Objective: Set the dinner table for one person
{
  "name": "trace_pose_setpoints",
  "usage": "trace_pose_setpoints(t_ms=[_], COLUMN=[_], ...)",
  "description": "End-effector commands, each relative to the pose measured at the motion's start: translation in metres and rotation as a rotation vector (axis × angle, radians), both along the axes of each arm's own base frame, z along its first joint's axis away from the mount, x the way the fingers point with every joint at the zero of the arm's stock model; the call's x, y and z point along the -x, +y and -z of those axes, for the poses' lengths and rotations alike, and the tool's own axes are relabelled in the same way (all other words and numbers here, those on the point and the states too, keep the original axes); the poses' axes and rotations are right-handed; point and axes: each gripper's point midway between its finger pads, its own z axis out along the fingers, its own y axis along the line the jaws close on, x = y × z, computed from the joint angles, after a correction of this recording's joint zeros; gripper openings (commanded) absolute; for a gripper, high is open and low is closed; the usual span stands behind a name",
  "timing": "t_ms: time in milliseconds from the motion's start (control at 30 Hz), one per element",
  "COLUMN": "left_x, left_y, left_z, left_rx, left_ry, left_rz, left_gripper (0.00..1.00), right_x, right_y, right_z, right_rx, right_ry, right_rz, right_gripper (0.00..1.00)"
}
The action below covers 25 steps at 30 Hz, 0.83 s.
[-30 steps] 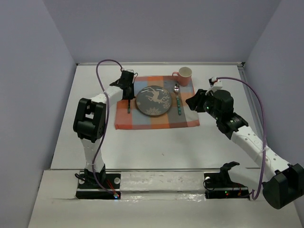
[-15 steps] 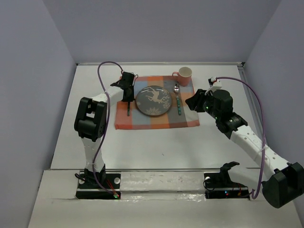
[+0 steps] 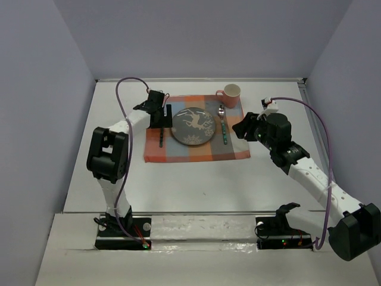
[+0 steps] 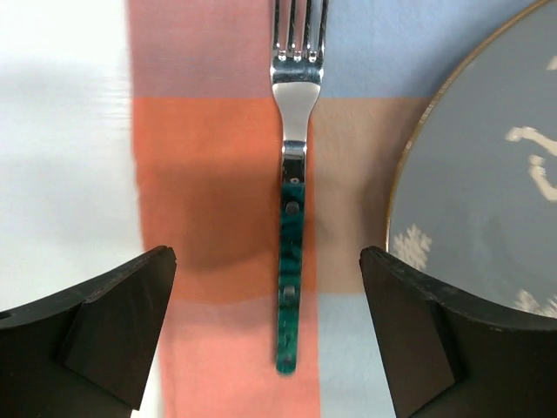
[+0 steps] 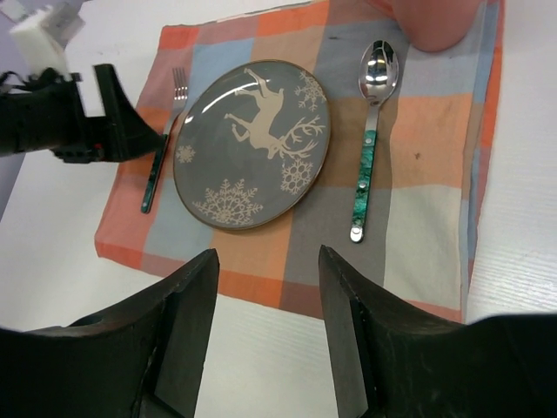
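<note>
On the white dinner table [image 3: 196,185] lies a plaid placemat [image 3: 196,152]. A grey plate [image 3: 193,126] with a deer sits at its middle. A green-handled fork [image 4: 294,113] lies flat on the mat left of the plate. My left gripper [image 4: 268,257] hovers over the fork's handle, open, its fingers well clear on both sides. To the right of the plate is a green-handled spoon [image 5: 370,148], and a pink cup [image 3: 230,94] stands at the mat's far right corner. My right gripper [image 5: 268,257] is open and empty above the mat's near right edge.
The table [image 5: 261,366] is walled in by grey panels on the left, back and right. Cables loop above both arms. The two arm bases stand at the near edge.
My left gripper has opened wide and the fork now lies free on the placemat. The left arm has shifted slightly to the left. My right gripper has opened a little wider.
</note>
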Motion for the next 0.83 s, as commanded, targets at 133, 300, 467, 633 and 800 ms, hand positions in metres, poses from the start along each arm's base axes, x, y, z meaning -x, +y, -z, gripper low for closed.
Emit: trace_pose_setpoints(t_ms=[133, 300, 467, 633, 800], left_x=[0.011, 0.066, 0.111, 0.136, 0.144], left_y=[0.025, 0.042, 0.039, 0.035, 0.03], left_z=[-0.176, -0.254, -0.293, -0.308, -0.312], left_rx=[0.054, 0.135, 0.273, 0.337, 0.362], left_ry=[-0.477, -0.756, -0.939, -0.997, -1.015], left_rz=[-0.088, -0.09, -0.021, 0.032, 0.072], left_gripper=[0.99, 0.99, 0.99, 0.99, 0.99], right_x=[-0.008, -0.004, 0.007, 0.029, 0.054], right_y=[-0.014, -0.028, -0.043, -0.056, -0.068], right_z=[-0.019, -0.031, -0.056, -0.097, -0.133], right_rx=[-0.004, -0.006, -0.034, -0.09, -0.156], right_ry=[-0.077, -0.122, -0.203, -0.32, -0.415], right_rz=[0.079, 0.144, 0.194, 0.217, 0.23], right_gripper=[0.61, 0.68, 0.79, 0.97, 1.0])
